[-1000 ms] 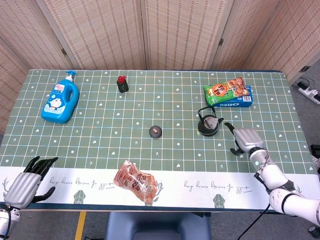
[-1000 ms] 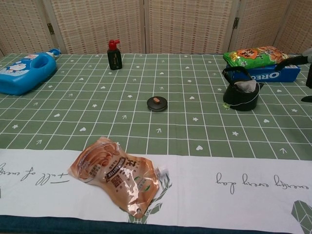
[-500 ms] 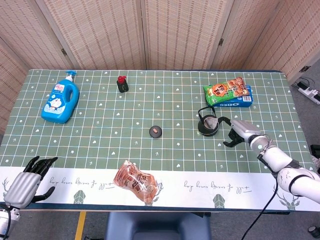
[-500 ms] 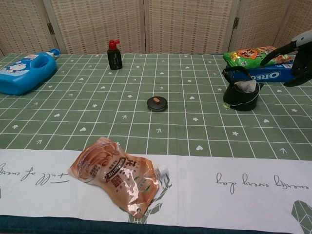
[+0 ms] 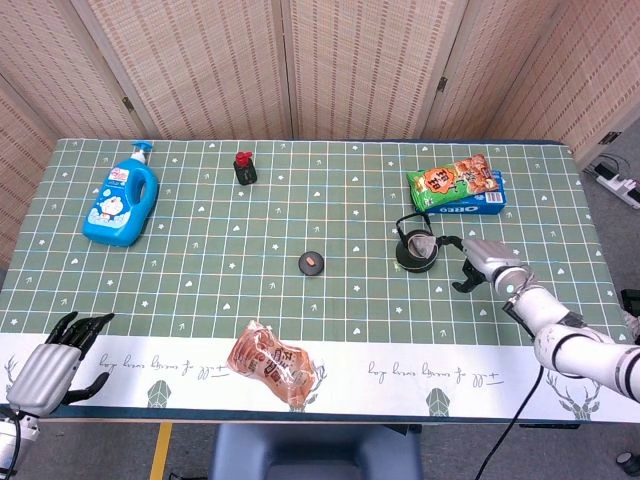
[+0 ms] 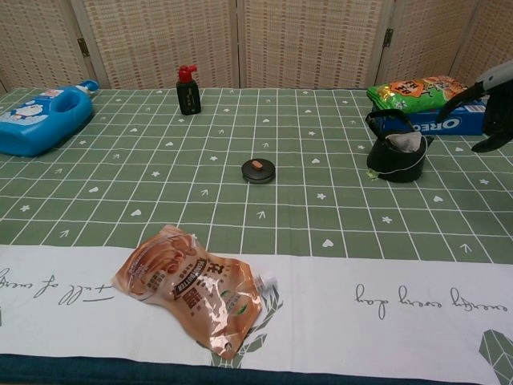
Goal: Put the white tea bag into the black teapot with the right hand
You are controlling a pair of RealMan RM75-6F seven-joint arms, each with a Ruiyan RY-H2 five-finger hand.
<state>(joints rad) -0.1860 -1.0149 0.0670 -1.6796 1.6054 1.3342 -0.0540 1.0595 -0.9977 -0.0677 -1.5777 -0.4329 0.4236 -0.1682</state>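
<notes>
The black teapot (image 5: 416, 252) (image 6: 396, 158) stands right of the table's middle with its lid off. The white tea bag (image 5: 424, 243) (image 6: 407, 143) sits in its mouth, its top showing above the rim. My right hand (image 5: 481, 259) (image 6: 494, 100) hovers just to the right of the pot, fingers spread and holding nothing; one finger points toward the pot without touching it. My left hand (image 5: 48, 366) hovers over the table's near left corner, fingers extended and empty.
The small round teapot lid (image 5: 312, 263) (image 6: 258, 169) lies mid-table. A green snack bag on a blue Oreo box (image 5: 457, 187) (image 6: 425, 103) sits behind the pot. Also on the table are a blue detergent bottle (image 5: 121, 205), a small black bottle (image 5: 244, 169) and an orange packet (image 5: 270, 364).
My right hand swung in toward the teapot, then drew back slightly to the right. The tea bag, the pot and the left hand have not moved.
</notes>
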